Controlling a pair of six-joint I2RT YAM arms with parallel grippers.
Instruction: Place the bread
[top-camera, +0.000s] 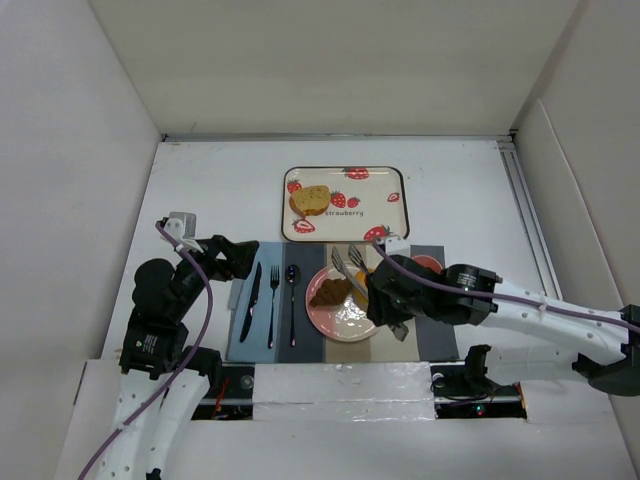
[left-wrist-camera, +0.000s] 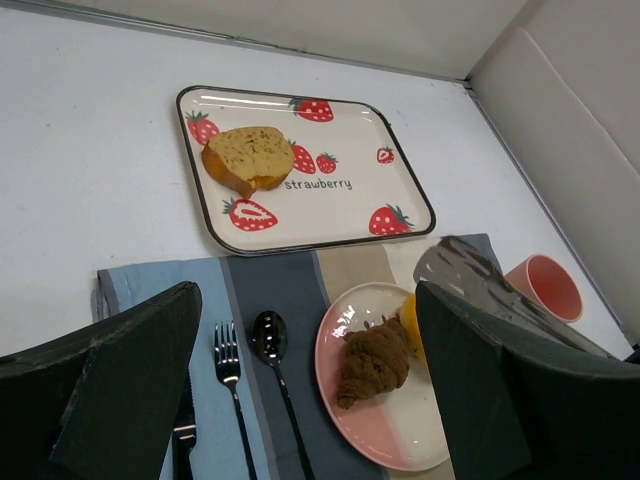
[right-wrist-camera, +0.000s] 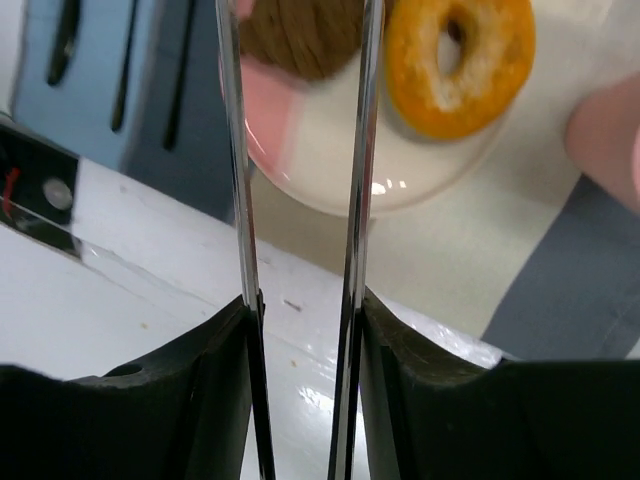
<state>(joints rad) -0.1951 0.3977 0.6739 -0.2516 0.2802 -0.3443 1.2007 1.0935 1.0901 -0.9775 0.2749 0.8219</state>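
White table (top-camera: 220, 190) inside white walls (top-camera: 300, 60), from above: loaf slice (top-camera: 310, 200) on the strawberry tray (top-camera: 390, 215) at the far side, brown wedge (top-camera: 330, 292) on the pink plate (top-camera: 345, 322) on the striped placemat (top-camera: 310, 342), right gripper (top-camera: 375, 290) over the plate's right edge, left gripper (top-camera: 240, 258) by the cutlery (top-camera: 272, 305). Left wrist — fingers (left-wrist-camera: 130, 380) spread wide and empty; pink cup (left-wrist-camera: 545, 285) right of the plate. Right wrist — fingers (right-wrist-camera: 200, 400) clamped on metal tongs (right-wrist-camera: 360, 150), tong arms narrowly apart, donut (right-wrist-camera: 450, 105) on the plate beside the wedge.

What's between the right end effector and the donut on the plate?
Nothing visible. The right end effector holds tongs above the pink plate; the donut lies uncovered there, the brown wedge beside it.
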